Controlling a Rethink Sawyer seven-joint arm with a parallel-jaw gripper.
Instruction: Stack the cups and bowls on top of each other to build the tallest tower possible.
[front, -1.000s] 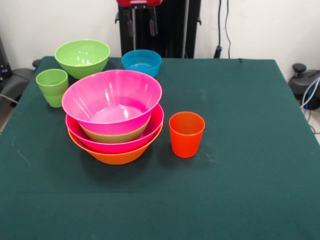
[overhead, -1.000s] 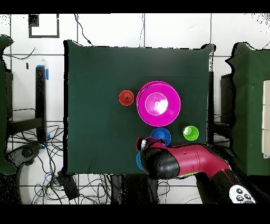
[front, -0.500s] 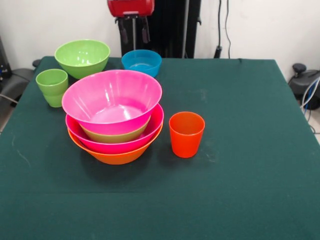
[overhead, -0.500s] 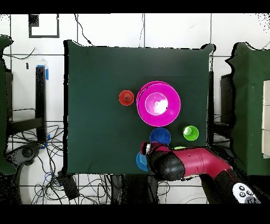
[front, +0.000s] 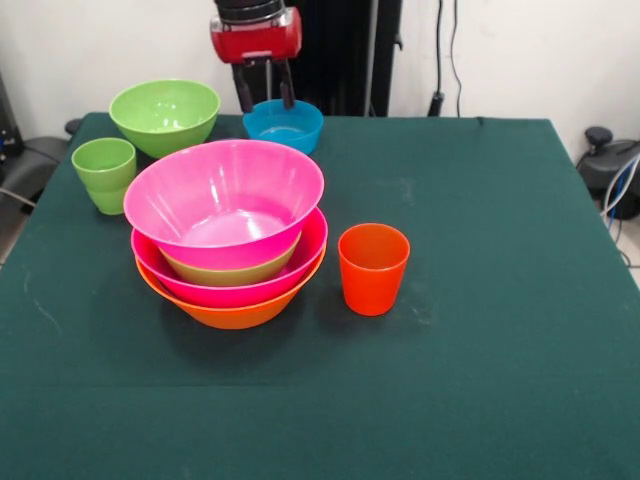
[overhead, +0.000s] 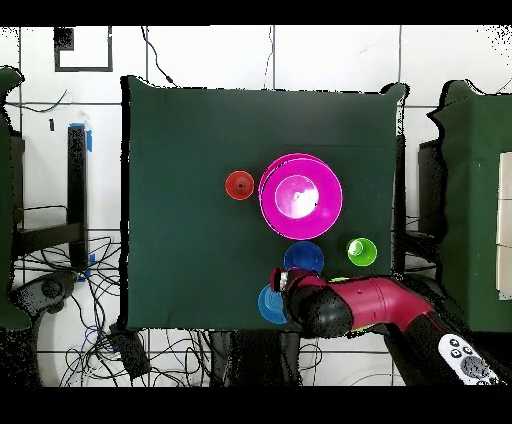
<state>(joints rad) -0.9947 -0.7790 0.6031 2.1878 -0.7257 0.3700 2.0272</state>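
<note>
Our gripper (front: 264, 92), fingers apart, hangs near the dark blue bowl (front: 283, 125) behind the tower. We judge the tower (front: 229, 232), nearer mid-table, is its destination.

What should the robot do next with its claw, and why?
Probably lower the gripper further onto the rim of the dark blue bowl and close on it. Its two fingers hang open high up near that bowl's edge, the bowl stands alone on the table, and the tower needs more pieces.
</note>
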